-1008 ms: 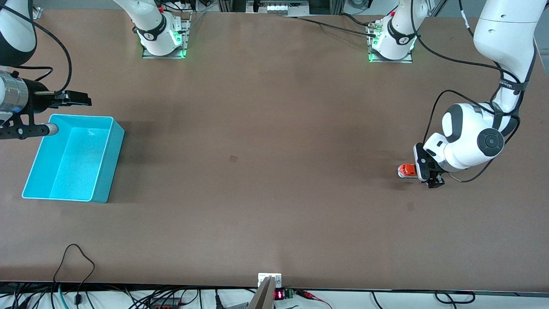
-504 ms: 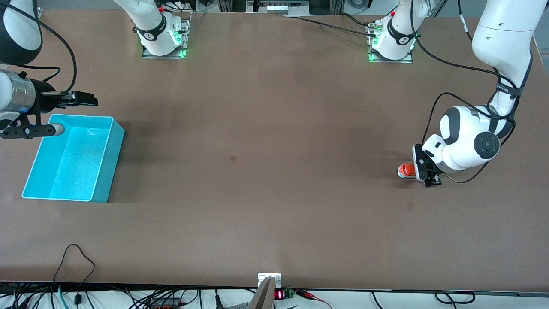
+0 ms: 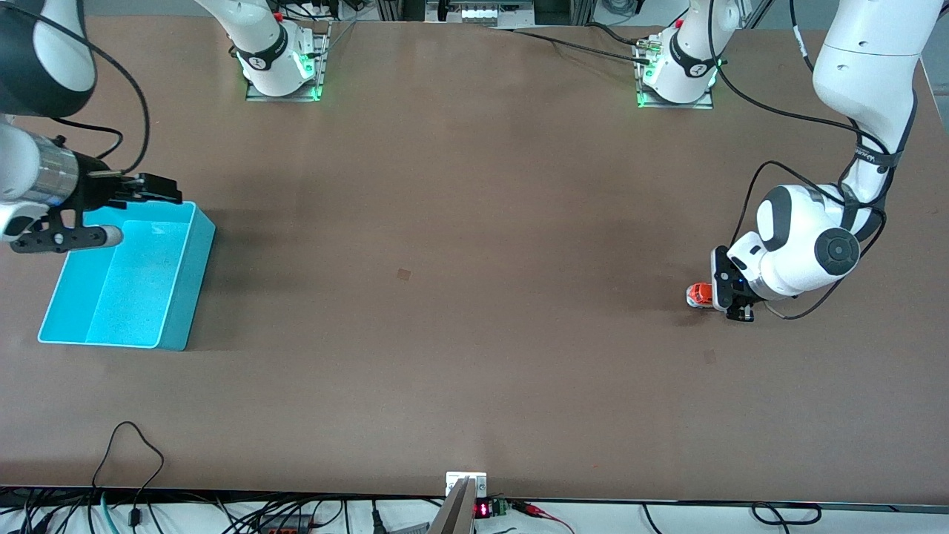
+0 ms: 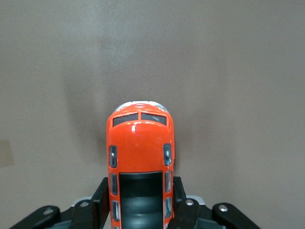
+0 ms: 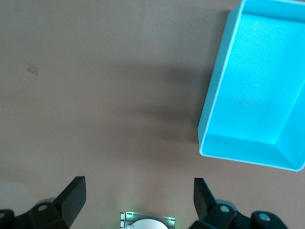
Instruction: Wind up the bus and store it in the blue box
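The small orange bus is low at the table at the left arm's end. My left gripper is shut on its rear part. In the left wrist view the fingers press both sides of the bus, and its pale front sticks out past my left gripper. The blue box stands open and empty at the right arm's end. My right gripper is open and empty over the box's wall farthest from the front camera. In the right wrist view the box lies beside my open right gripper.
The arm bases stand along the table edge farthest from the front camera. A small dark mark is on the brown table near its middle. Cables and a small metal bracket sit at the table edge nearest the front camera.
My right gripper has moved toward the table's middle and down, over the blue box's wall. My left arm has shifted slightly and its gripper has closed on the bus.
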`<state>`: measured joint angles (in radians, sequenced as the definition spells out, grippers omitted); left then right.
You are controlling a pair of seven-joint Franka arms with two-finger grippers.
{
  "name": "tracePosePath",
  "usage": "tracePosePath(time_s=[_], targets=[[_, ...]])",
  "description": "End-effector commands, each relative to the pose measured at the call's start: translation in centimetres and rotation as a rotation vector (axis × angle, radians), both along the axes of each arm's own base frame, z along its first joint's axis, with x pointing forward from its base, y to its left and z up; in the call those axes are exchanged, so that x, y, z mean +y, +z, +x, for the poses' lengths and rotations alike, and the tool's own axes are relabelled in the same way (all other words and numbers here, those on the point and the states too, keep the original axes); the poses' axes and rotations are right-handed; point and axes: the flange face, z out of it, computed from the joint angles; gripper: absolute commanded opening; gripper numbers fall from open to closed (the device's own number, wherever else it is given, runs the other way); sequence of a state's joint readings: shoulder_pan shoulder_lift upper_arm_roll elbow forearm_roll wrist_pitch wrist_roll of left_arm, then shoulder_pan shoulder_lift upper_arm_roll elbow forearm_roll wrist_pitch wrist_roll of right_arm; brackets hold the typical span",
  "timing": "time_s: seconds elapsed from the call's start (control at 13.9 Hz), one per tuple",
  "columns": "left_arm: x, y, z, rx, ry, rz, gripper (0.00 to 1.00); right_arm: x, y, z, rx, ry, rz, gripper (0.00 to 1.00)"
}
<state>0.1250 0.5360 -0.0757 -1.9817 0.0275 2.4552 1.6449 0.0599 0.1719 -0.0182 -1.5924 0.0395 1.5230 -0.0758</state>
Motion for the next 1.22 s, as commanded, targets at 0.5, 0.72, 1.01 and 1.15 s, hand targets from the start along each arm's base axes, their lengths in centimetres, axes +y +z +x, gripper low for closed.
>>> tracePosePath(time_s=[0.5, 0.72, 1.01, 1.15], targets=[[4.1, -0.8, 0.4, 0.004, 0.03, -0.003, 0.23, 3.0, -3.0, 0.6, -0.056, 0.03, 0.003, 1.0], [8.0, -2.5, -0.2, 0.025, 0.051, -0.004, 0.22, 3.1, -3.1, 0.5, -0.044, 0.032, 0.002, 1.0], [14.9, -2.9, -0.9, 0.011, 0.024, -0.013, 0.21, 3.2, -3.1, 0.5, -0.044, 0.033, 0.003, 1.0], [18.3, -2.6, -1.6, 0.001, 0.01, -0.015, 0.21, 3.5, -3.1, 0.5, -0.044, 0.036, 0.004, 1.0]])
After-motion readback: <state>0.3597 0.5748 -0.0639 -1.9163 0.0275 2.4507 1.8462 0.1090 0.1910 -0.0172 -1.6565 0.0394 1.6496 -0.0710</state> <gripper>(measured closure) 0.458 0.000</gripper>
